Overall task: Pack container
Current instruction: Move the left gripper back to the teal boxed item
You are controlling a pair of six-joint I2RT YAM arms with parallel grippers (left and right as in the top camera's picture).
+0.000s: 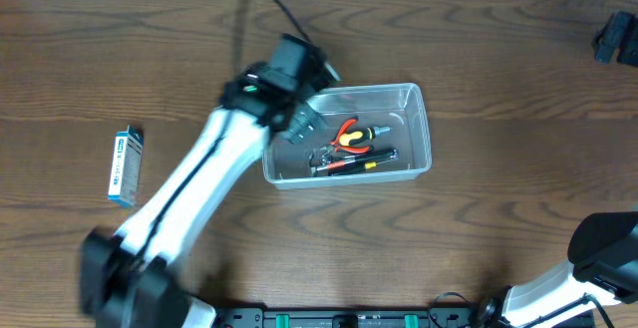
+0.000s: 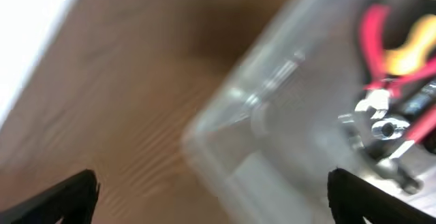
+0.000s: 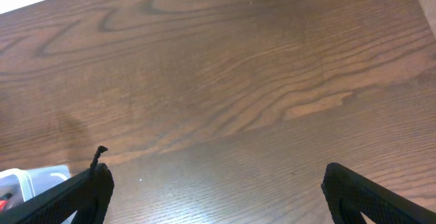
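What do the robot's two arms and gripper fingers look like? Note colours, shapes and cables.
The left arm is a long white link between bulky black joints, with a dark stripe along it, a green spot near the wrist and a black cable. The right arm is white and black too. All fingers are black.

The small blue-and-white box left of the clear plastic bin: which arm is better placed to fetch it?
Left. The left gripper is open at the clear plastic bin's end nearest the blue-and-white box; the right gripper is far beyond it.

You see the bench (image 1: 498, 49) from straight above; both wrist views share the container (image 2: 272, 122), close ahead of the left tool (image 2: 211, 186).
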